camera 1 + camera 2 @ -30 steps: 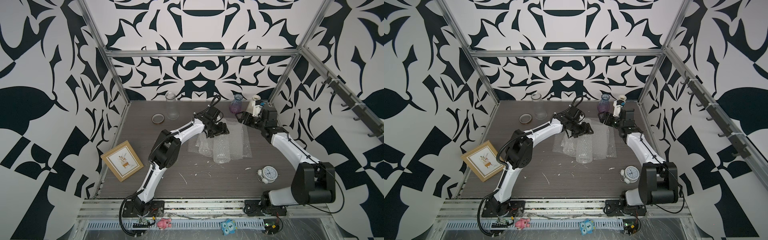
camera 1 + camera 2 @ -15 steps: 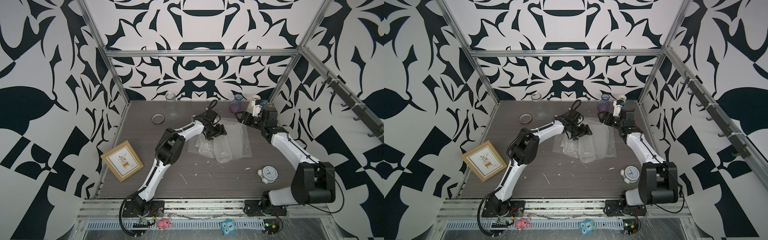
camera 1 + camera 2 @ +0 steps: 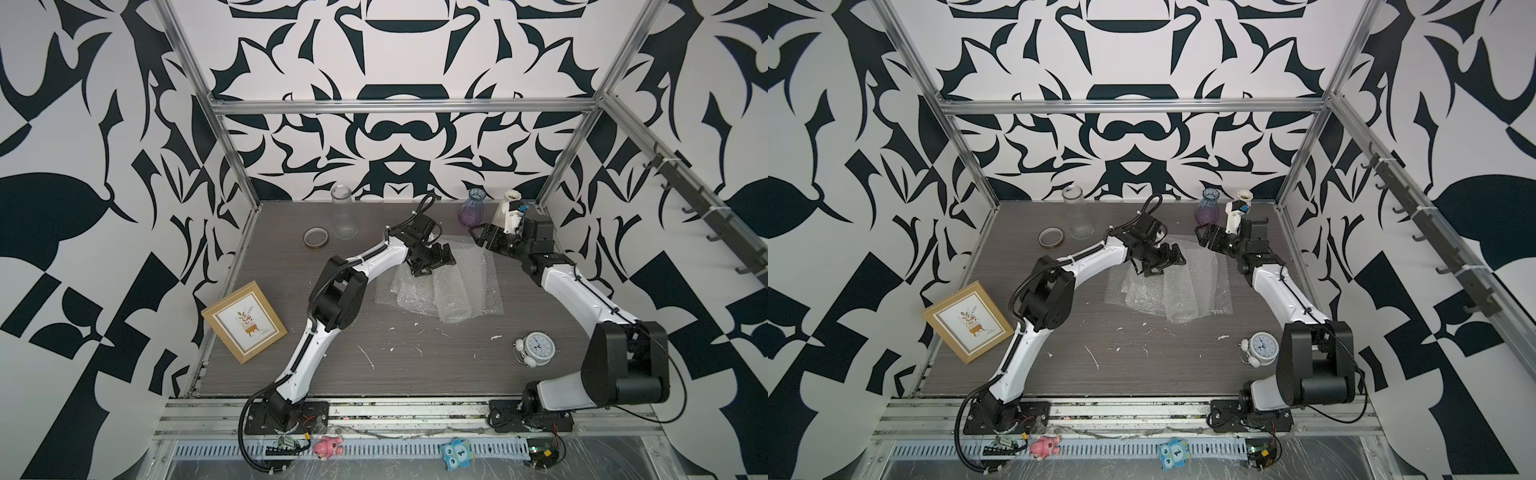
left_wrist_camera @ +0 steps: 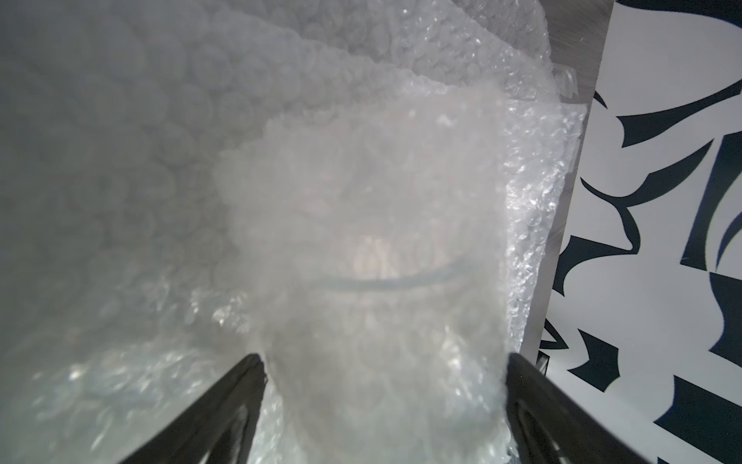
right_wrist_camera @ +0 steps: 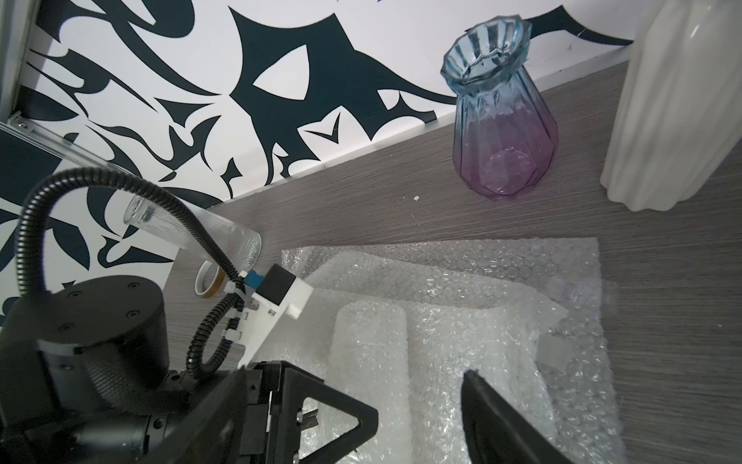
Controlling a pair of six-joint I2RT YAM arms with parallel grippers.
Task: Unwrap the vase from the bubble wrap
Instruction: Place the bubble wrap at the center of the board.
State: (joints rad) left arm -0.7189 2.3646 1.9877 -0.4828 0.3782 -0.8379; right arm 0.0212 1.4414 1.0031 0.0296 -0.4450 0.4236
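seen from above and from both wrists; the clear, whitish bubble wrap (image 3: 446,291) lies in crumpled, overlapping sheets on the grey wood-grain table (image 3: 415,365), between my two arms and toward the back wall; my left gripper (image 3: 434,266) sits over its far left part, fingers (image 4: 241,393) spread wide on either side of a rolled hump of wrap; i cannot tell whether they touch it; a faint curved rim shows through that roll in the left wrist view; my right gripper (image 3: 481,239) hangs at the wrap's far right corner, fingers apart, holding nothing; behind it stand a blue-to-purple faceted glass vase (image 3: 471,208) and a white ribbed vase (image 3: 501,212), both upright, bare, off the wrap
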